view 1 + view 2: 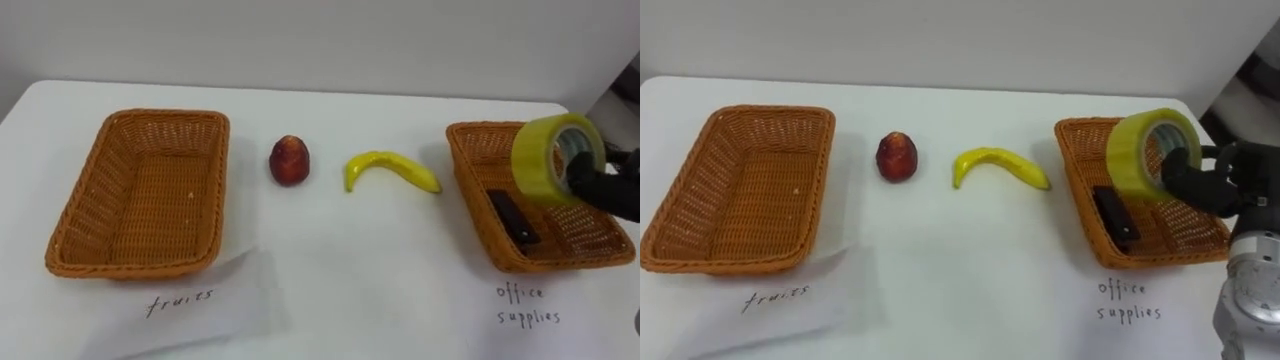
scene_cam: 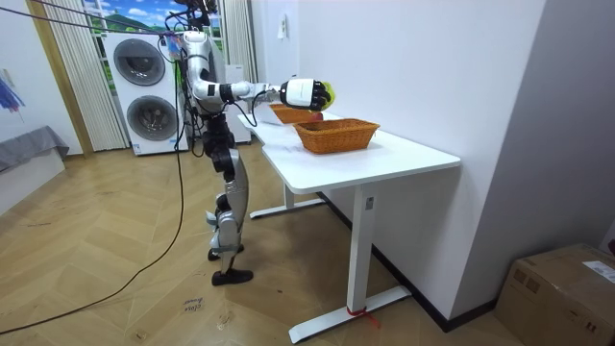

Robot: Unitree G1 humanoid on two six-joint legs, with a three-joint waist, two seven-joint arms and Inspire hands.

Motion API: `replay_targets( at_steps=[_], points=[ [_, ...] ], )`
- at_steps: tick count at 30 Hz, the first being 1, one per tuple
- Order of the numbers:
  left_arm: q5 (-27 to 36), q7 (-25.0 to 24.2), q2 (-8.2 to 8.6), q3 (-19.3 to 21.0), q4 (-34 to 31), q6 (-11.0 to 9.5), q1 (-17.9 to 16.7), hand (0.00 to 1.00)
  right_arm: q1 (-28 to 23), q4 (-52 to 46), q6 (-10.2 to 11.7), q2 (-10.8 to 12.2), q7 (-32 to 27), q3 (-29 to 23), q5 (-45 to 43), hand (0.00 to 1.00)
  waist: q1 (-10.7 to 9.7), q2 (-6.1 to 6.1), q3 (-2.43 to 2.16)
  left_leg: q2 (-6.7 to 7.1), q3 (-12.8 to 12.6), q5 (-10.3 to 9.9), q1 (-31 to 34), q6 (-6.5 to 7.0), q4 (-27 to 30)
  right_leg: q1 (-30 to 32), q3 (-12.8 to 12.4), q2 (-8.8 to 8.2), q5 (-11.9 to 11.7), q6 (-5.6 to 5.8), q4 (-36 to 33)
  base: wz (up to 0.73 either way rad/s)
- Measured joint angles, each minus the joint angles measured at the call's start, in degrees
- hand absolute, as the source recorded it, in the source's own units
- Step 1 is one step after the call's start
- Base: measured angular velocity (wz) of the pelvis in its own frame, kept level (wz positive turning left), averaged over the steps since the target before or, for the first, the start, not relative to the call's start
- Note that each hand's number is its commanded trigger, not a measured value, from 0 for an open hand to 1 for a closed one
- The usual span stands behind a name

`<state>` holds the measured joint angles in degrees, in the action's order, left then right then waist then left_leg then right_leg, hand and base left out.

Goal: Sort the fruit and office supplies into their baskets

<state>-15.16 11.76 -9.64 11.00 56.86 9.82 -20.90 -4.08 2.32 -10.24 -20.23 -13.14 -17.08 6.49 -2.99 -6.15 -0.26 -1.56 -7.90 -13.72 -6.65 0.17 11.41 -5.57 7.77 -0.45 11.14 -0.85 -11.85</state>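
The right hand [image 1: 605, 185] has its dark fingers curled round one side of the yellow tape roll [image 1: 548, 160] and holds it up in the air. The roll hangs over the office supplies basket [image 1: 468, 190], above the side nearest the robot's right, and touches nothing else. A flat black thing [image 1: 512, 217] lies inside that basket; I cannot tell what it is.

The roll is a hard ring and looks light. Its sides look smooth, so it could slip. A good hold is through the hole, with fingers inside and outside the ring.

The banana [image 1: 390, 170] lies on the white table [image 1: 400, 290] just to the left of that basket. The red fruit [image 1: 289, 160] is farther left. The fruit basket [image 1: 75, 215] is farthest left, well apart, with nothing in it
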Motion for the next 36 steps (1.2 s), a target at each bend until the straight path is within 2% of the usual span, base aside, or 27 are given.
replay_targets(
  at_steps=[15, 18, 19, 20, 26, 28, 36],
  points=[
    [0.0, 0.0, 0.11, 0.0, 0.0, -0.9, 0.1, 0.00, 0.0, 0.0, 0.0, 0.0, 0.1, 0.0, -0.2, 1.00, -0.4, 0.01, 0.02, -0.13, -0.1, 0.0, 0.0, -0.01, -0.2, 0.1, -0.3, 0.15, 0.0, -0.02, -0.1, 0.00],
    [0.0, 0.0, 0.26, 0.0, 0.0, -1.2, 0.1, 0.00, 0.0, 0.0, 0.0, 0.0, 0.1, 0.0, -0.3, 0.29, -0.2, 0.04, 0.04, -0.13, -0.2, 0.0, 0.0, -0.01, -0.4, 0.2, -0.4, 0.16, 0.0, -0.03, -0.1, 0.00],
    [0.0, 0.0, 0.27, 0.0, 0.0, -1.2, 0.1, 0.00, 0.0, 0.0, 0.0, 0.0, 0.2, 0.0, -0.5, 0.08, -0.2, 0.05, 0.05, -0.13, -0.2, 0.0, -0.1, -0.01, -0.5, 0.2, -0.4, 0.17, 0.0, -0.03, -0.1, 0.00],
    [0.0, 0.0, 0.27, 0.0, 0.0, -1.2, 0.1, 0.00, 0.0, 0.1, 0.0, 0.0, 0.2, 0.0, -0.5, 0.00, -0.1, 0.06, 0.06, -0.12, -0.2, 0.0, -0.1, -0.01, -0.5, 0.2, -0.4, 0.17, 0.0, -0.03, -0.1, 0.00],
    [0.0, 0.4, 0.28, 0.0, 0.0, -1.6, 0.1, 0.00, 0.0, 0.6, 0.3, 0.0, 0.2, 0.0, -0.5, 0.00, 0.0, 0.03, 0.11, -0.11, -0.2, 0.0, -0.1, -0.01, -0.6, 0.2, -0.4, 0.17, 0.0, -0.02, -0.1, 0.00],
    [0.0, 0.5, 0.28, 0.0, 0.0, -1.6, 0.1, 0.00, 0.0, 0.6, 1.0, -0.1, 0.1, -0.5, -0.5, 0.00, 0.0, 0.02, 0.15, -0.12, -0.2, 0.0, -0.1, -0.01, -0.6, 0.1, -0.5, 0.19, 0.0, -0.03, 0.0, 0.00],
    [0.0, 0.6, 0.29, 0.0, 0.0, -1.7, 0.1, 0.00, 0.0, 0.6, 1.0, -0.1, 0.1, -0.5, -0.4, 0.00, 0.1, -0.07, 0.25, -0.13, -0.4, 0.0, -0.1, -0.01, -0.7, 0.3, -0.8, 0.26, 0.0, -0.03, 0.1, -0.01]
  ],
)
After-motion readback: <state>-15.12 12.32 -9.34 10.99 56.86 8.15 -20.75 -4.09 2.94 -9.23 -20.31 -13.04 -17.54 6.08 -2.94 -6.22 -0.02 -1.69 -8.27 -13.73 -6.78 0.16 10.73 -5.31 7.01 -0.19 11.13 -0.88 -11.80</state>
